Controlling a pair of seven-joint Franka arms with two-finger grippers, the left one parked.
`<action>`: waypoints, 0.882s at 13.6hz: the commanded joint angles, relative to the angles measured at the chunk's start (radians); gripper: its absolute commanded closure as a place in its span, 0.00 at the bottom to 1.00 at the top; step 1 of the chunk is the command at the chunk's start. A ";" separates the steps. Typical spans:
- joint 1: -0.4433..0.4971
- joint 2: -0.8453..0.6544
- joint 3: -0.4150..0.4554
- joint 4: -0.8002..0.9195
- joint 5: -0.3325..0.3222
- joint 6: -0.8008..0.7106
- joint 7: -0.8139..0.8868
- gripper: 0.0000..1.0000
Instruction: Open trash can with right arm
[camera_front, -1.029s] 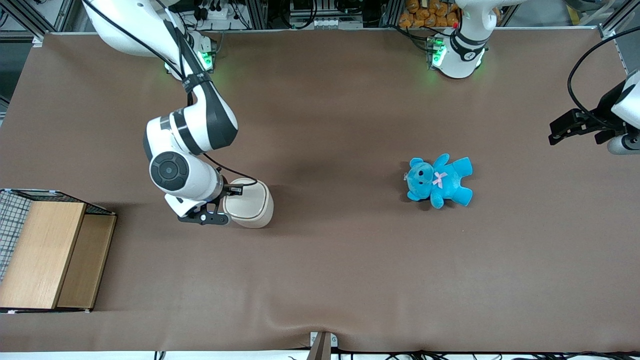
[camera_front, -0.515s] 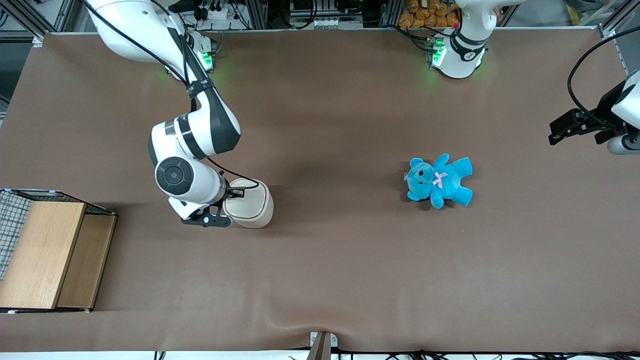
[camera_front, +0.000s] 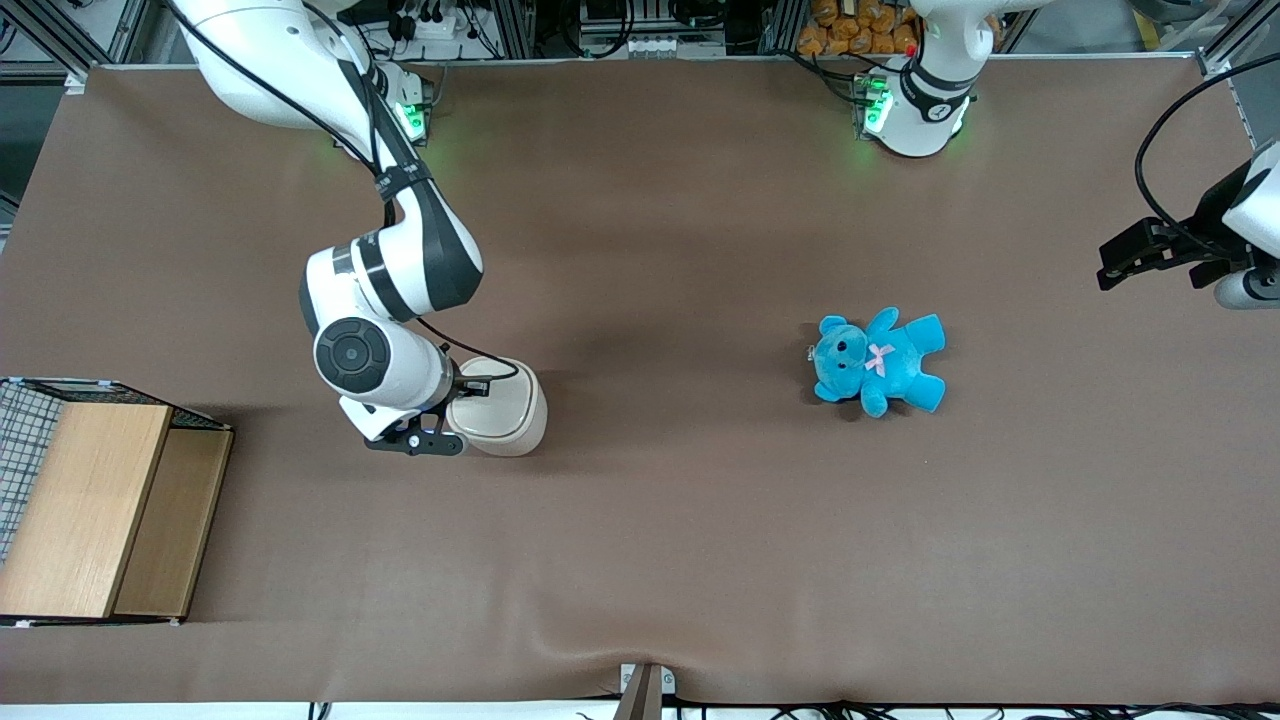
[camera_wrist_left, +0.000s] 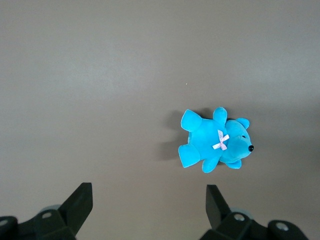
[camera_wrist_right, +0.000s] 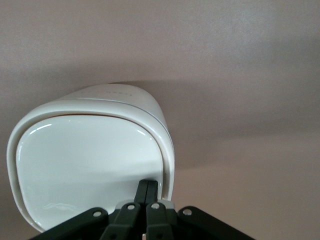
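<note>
Brown cloth covers the table (camera_front: 700, 560), and we see it run bare to its edges over most of its width, with a small ripple at the edge nearest the front camera. The right arm (camera_front: 385, 270) reaches down from its base at the farther edge, folds at the dark band and round joint cap, and ends low over the task's thing. At the working arm's end of the table sits a wooden box (camera_front: 95, 505) with wire mesh, hard against that end and close to the near edge; a strip of bare cloth separates it from the arm's wrist.

The trash can (camera_front: 500, 405) stands upright just beside the wrist, nearer the front camera than the arm's base, with open cloth all round its other sides. In the right wrist view we see its lid (camera_wrist_right: 85, 170) lying flat and closed inside the rounded rim. The gripper (camera_wrist_right: 146, 191) sits at the lid's edge, its two fingers (camera_wrist_right: 142, 192) pressed together with no gap, tips resting on the lid just inside the rim.

A blue teddy bear (camera_front: 878, 362) lies well apart, toward the parked arm's end, with free cloth around it
</note>
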 joint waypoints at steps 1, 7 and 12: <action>0.011 0.049 -0.005 0.002 0.016 0.017 0.011 1.00; 0.009 0.037 -0.005 0.004 0.016 0.006 0.011 1.00; -0.002 -0.069 -0.007 0.005 0.016 -0.050 0.011 1.00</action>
